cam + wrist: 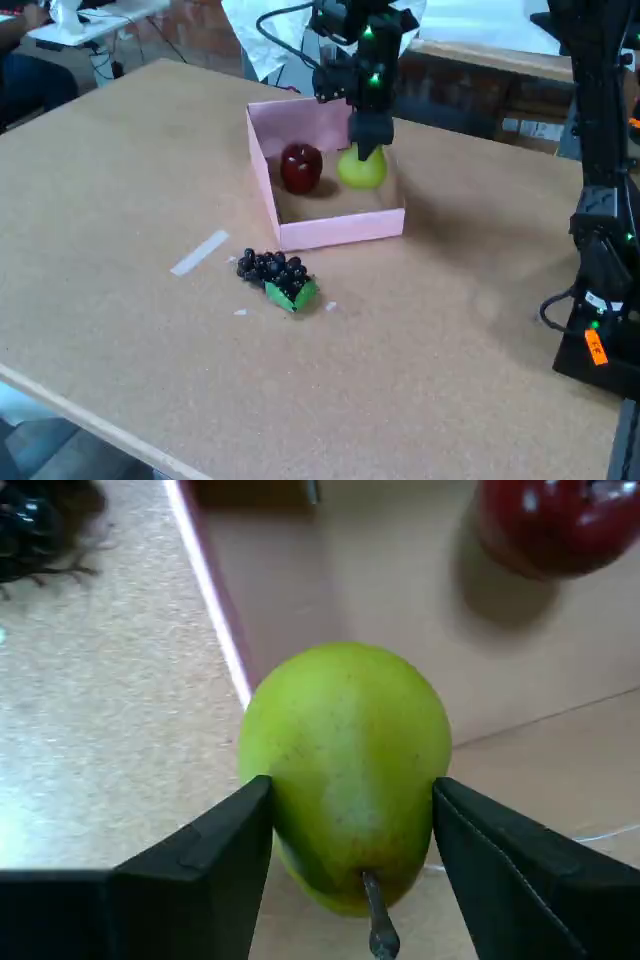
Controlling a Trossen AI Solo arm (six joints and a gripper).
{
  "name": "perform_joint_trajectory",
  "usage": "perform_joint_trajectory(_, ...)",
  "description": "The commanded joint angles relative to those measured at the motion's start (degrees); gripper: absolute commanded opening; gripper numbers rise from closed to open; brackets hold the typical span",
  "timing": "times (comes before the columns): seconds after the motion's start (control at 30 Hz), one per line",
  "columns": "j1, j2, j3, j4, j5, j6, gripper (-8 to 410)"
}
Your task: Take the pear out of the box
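Observation:
The yellow-green pear (pixel 345 750) fills the middle of the wrist view with its dark stem pointing toward the bottom edge. My gripper (pixel 352 790) is shut on it, a black finger pressing each side. In the fixed view the pear (pixel 362 168) appears against the right part of the pink box (pixel 340 230), directly under the gripper (pixel 366 150). Whether the pear touches the box floor or hangs above it cannot be told. In the wrist view the pear overlaps the box's white-edged wall (pixel 205 580).
A dark red apple (pixel 301 167) lies in the box left of the pear, also at the top right of the wrist view (pixel 560 520). A dark grape bunch (pixel 275 272) and a white strip (pixel 199 252) lie on the table in front of the box. A black robot arm rises at the right.

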Motion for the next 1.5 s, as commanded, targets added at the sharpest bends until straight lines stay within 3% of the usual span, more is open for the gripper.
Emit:
perform_joint_trajectory(0.0,3.02,-1.62,-0.04,-2.78,-0.02,3.23,63)
perform_joint_trajectory(0.7,8.87,-18.43,-17.84,2.16,0.09,8.50,64)
perform_joint_trajectory(1.17,13.60,-20.48,-22.51,-3.61,-2.49,14.69,64)
perform_joint_trajectory(1.47,15.67,-22.84,-30.80,3.30,-4.00,16.48,64)
